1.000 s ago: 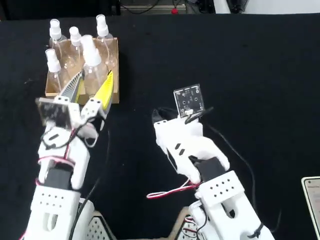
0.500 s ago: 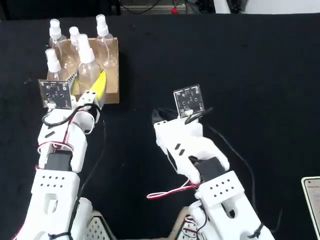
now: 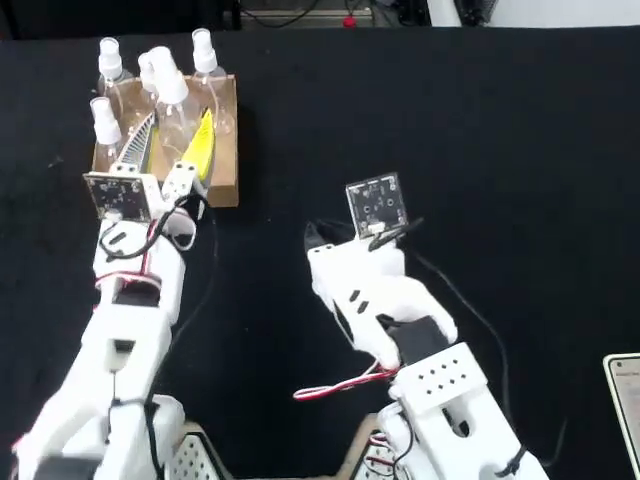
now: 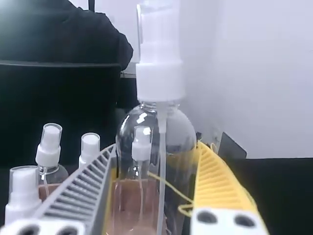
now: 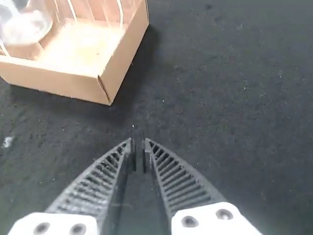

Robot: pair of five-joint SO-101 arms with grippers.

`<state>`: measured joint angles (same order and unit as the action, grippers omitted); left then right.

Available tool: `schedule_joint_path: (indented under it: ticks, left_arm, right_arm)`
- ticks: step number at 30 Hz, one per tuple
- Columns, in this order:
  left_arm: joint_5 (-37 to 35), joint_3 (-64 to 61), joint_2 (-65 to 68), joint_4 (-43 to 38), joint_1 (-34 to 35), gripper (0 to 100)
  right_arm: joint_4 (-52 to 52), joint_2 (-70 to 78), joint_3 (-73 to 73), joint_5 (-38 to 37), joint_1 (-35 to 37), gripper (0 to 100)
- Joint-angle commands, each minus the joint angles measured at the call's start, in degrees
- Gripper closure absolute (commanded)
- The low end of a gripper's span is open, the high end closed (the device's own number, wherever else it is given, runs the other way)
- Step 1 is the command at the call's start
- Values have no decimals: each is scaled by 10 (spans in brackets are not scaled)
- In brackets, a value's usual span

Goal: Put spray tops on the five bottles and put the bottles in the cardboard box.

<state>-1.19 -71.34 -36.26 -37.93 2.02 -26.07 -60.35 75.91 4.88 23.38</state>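
Observation:
The cardboard box (image 3: 225, 188) stands at the table's far left, and four spray-topped clear bottles (image 3: 103, 122) show upright inside it. My left gripper (image 3: 178, 125) is over the box, shut on another clear bottle with a white spray top (image 3: 168, 88). In the left wrist view this held bottle (image 4: 156, 132) stands upright between the grey and yellow fingers (image 4: 83, 188) of the left gripper (image 4: 155, 156), with other spray tops (image 4: 49, 144) behind it. My right gripper (image 5: 138, 144) is shut and holds nothing, low over the black cloth near the box corner (image 5: 122, 73).
The right arm (image 3: 375, 290) sits mid-table with cables trailing behind it. A white flat object (image 3: 625, 395) lies at the right edge. Open black cloth stretches to the right of the box.
The left gripper has carried the held bottle away from the arm's base, farther in over the box among the other bottles. The right arm has stayed still.

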Motion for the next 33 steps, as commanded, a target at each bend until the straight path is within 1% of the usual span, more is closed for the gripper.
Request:
schedule_joint_path:
  ticks: [1,5,7,14,17,27,33]
  left_arm:
    - [-4,62,98,-100,0,853]
    - [-4,67,194,-208,1,855]
    - [-4,82,242,-248,0,855]
    - [-4,178,388,-308,5,855]
    - [-1,203,430,-324,2,855]
    - [-4,269,525,-324,12,855]
    - [-4,275,564,-326,12,855]
  right_arm:
    - [48,-14,13,2,30,969]
    - [75,-14,29,0,50,969]
    - [76,-14,29,1,50,969]
    - [76,-14,29,1,50,969]
    - [76,-14,29,0,49,969]
    - [76,-14,29,-2,49,969]
    - [76,-14,29,-2,49,969]
